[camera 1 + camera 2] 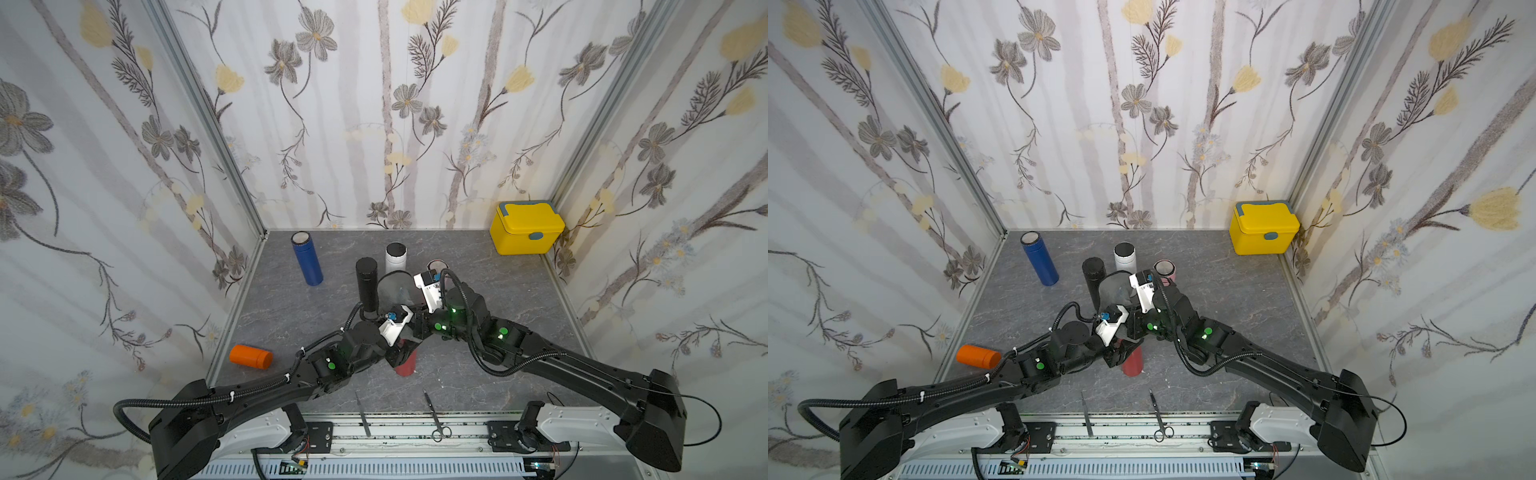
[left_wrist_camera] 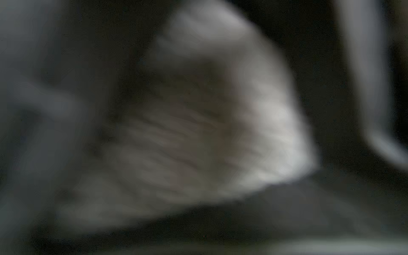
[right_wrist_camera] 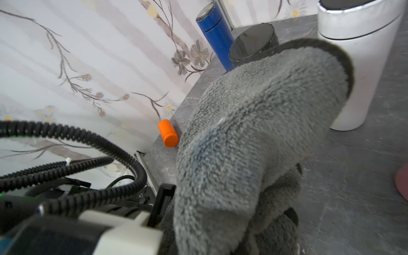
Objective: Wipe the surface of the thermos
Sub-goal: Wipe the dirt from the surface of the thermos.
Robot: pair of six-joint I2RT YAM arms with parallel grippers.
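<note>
A red thermos stands near the table's front middle. In both top views my left gripper sits over its upper part, shut on it. A grey fluffy cloth hangs from my right gripper, which is shut on it, just behind the red thermos and beside a black thermos. The cloth buries the right jaws; one black finger shows at its edge. The left wrist view is a blur of a pale grey mass, and its jaws cannot be made out.
A blue thermos, a white thermos and a pink one stand at the back. An orange cylinder lies by the left wall. A yellow box fills the back right corner. Tweezers and scissors lie at the front edge.
</note>
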